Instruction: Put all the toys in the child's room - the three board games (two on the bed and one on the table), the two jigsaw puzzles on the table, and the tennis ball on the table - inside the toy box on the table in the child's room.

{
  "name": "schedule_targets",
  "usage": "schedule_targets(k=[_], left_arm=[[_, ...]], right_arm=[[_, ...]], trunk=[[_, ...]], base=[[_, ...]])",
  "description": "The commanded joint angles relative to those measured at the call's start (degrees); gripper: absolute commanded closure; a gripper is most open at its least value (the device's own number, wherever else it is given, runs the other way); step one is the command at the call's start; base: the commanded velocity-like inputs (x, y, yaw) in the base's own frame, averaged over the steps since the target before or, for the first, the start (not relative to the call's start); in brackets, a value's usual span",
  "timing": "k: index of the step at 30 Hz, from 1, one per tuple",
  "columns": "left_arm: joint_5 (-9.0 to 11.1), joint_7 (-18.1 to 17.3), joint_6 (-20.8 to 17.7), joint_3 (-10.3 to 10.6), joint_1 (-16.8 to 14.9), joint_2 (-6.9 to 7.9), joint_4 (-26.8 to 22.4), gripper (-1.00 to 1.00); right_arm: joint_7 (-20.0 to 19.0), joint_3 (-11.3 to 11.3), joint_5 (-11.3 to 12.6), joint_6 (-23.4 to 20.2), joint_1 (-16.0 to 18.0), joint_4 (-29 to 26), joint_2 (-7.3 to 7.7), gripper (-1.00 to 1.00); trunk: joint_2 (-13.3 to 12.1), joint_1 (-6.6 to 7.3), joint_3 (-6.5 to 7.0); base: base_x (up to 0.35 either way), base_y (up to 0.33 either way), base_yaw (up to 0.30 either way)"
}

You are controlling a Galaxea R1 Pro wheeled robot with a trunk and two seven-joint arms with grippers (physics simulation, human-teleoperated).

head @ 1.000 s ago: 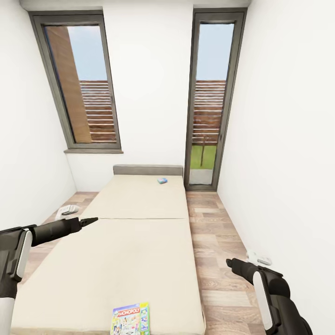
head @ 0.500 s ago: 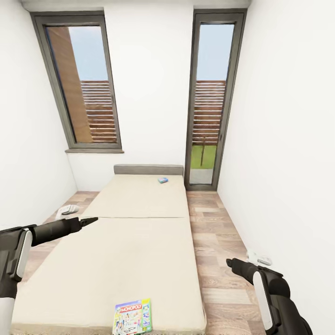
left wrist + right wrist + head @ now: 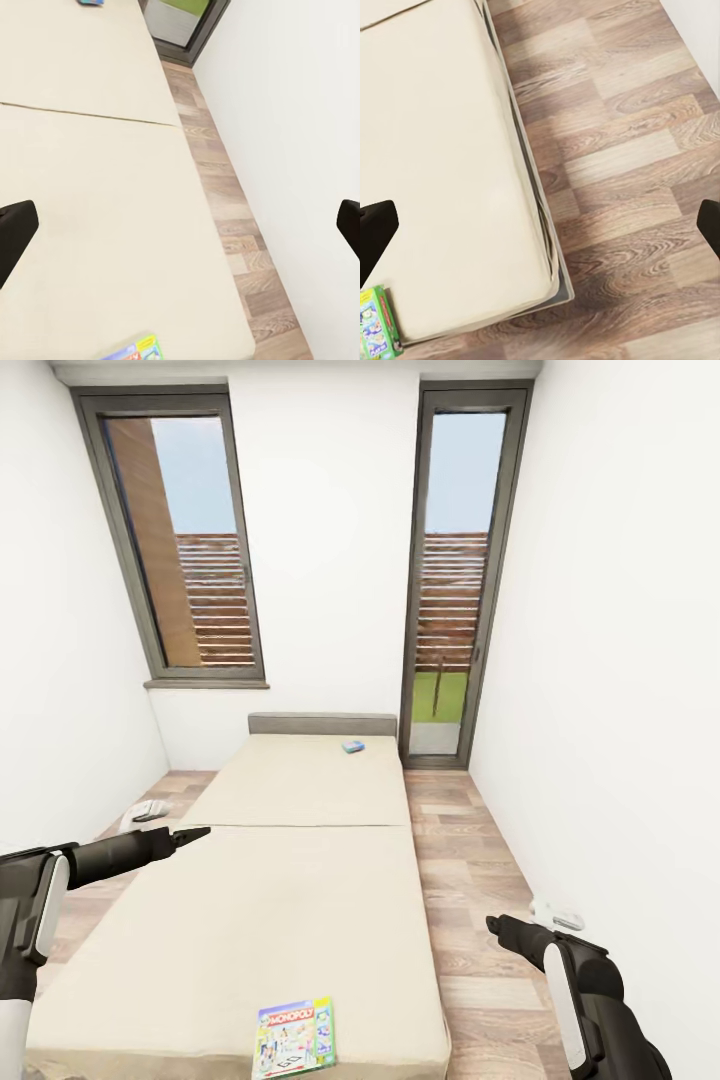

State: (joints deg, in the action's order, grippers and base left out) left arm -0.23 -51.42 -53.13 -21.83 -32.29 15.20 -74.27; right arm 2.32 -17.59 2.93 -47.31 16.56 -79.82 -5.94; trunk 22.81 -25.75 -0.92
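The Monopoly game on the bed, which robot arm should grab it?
Probably the left. The left gripper hangs open over the bed, with the Monopoly game near its foot, while the right gripper is out over the floor.

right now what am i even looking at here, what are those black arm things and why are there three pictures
It is a simulated two-armed robot in a child's room. The big picture comes from a camera on its head, looking down over a beige bed. The dark shapes at the sides are its arms: the left gripper hangs over the bed, the right gripper over the wood floor. The other two pictures come from cameras near each gripper; the black tips at their edges are the fingers, spread wide, holding nothing. On the bed lie two board games: a green-edged Monopoly box near the foot and a small blue box near the headboard.
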Motion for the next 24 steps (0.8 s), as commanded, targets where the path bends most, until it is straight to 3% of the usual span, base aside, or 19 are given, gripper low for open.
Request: schedule_targets(k=[1, 24], left_arm=[[0.0, -0.3, -0.4, -0.1, -0.1, 0.0, 0.0, -1.0], [0.0, -0.3, -0.4, -0.1, -0.1, 0.0, 0.0, -1.0]], right_arm=[[0.2, -0.1, 0.3, -0.2, 0.1, -0.1, -0.07, -1.0], [0.3, -0.1, 0.3, -0.3, 0.1, -0.1, -0.06, -1.0]], trunk=[[0.1, -0.04, -0.1], [0.1, -0.04, -0.1]], base=[[-0.002, 0.19, 0.0], [0.0, 0.261, 0.0]])
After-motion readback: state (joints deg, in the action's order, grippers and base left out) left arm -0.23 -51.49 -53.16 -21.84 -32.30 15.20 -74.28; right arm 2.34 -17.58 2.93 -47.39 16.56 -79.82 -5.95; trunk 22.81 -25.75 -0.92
